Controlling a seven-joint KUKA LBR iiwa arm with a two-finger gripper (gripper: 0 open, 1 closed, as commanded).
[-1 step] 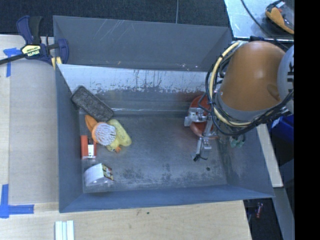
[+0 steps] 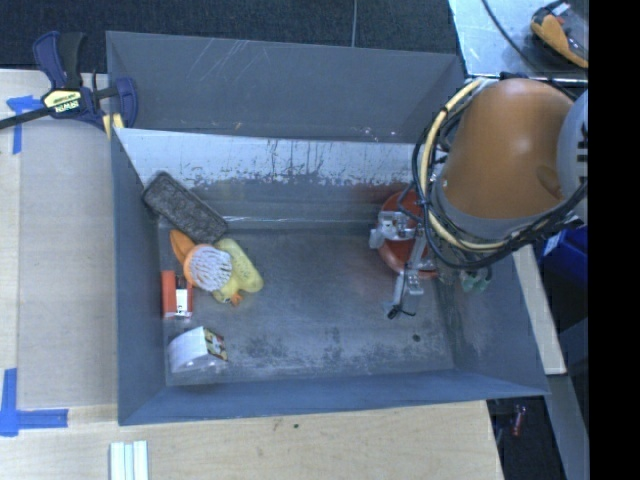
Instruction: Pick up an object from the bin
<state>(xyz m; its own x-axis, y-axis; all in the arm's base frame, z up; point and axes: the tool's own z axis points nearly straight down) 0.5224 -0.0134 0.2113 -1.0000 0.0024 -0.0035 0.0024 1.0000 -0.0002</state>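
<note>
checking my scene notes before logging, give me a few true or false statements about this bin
The claw hangs over the right side of the bin. True.
The yellow toy lies by the right wall. False: it lies on the left, against the round brush.
A dark block lies in the back left corner. True.
The clear tape roll lies at the back wall. False: front left corner.

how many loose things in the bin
6: dark block, yellow toy, round brush, red stick, silvery roll at left; red thing by the gripper at right. Others may be hidden.
</note>
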